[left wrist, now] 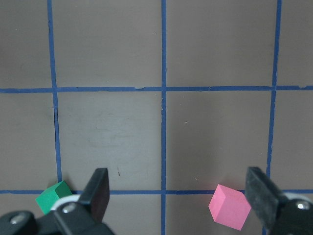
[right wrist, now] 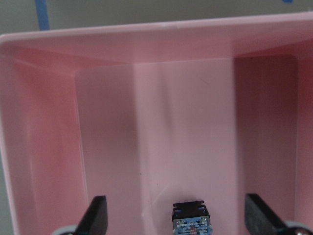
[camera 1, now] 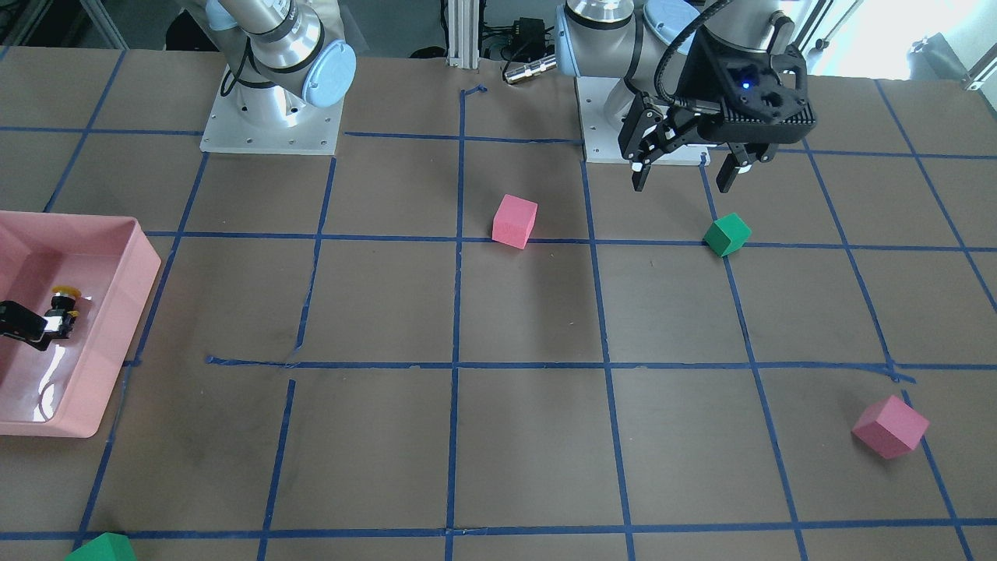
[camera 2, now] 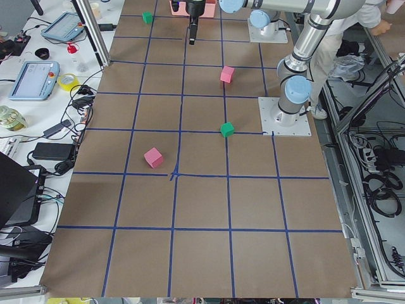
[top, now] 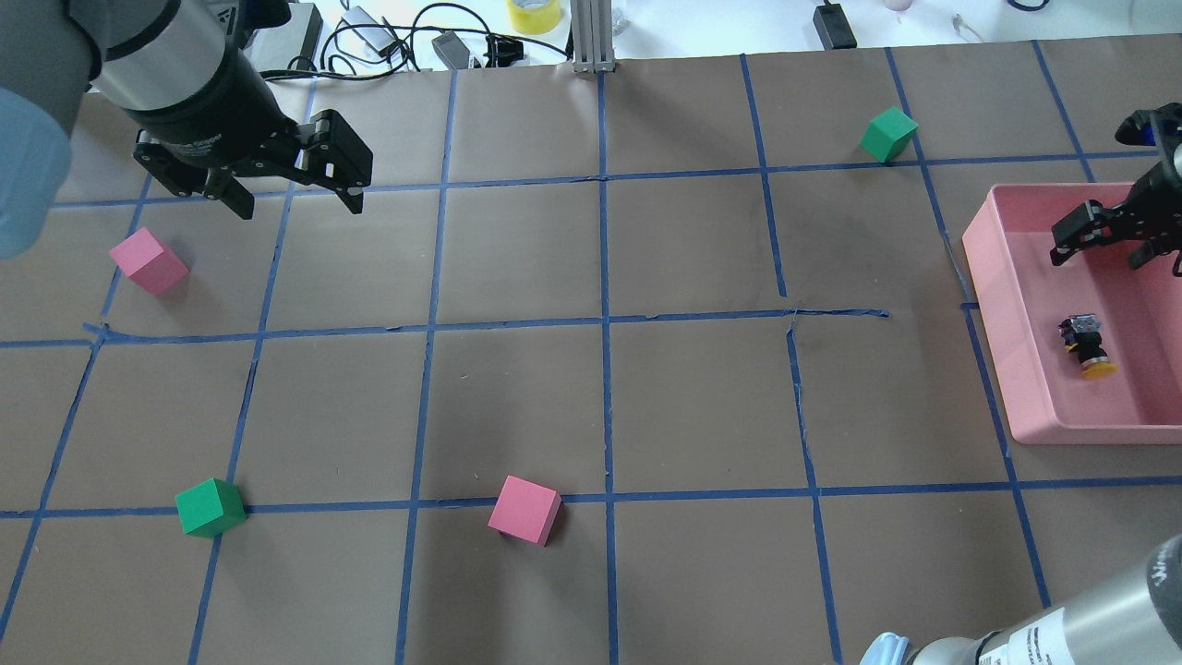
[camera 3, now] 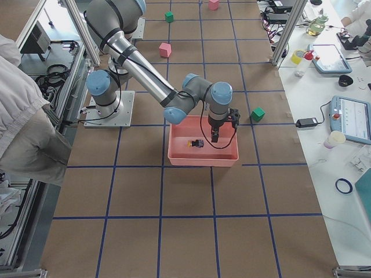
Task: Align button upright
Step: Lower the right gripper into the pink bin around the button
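Wide-spread and empty, the right claw [top: 1099, 259] hangs over the glossy pink tray [top: 1002, 314]. Nearest the robot sit one matte green cube [top: 211, 507] and one pink cube [top: 524, 510]. Farther, the button [top: 1087, 346] lies on its side on the tray floor, round yellow cap toward the robot. Beyond: a second pink cube [top: 148, 261], the left claw [top: 300, 208], also wide, and a second green cube [top: 889, 134].

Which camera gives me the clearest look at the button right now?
Overhead exterior: the button shows whole, lying on its side in the pink tray. Front-facing shows it at the frame's edge beside the right gripper; the right wrist camera catches only its base end; exterior right shows it tiny; the rest miss it.
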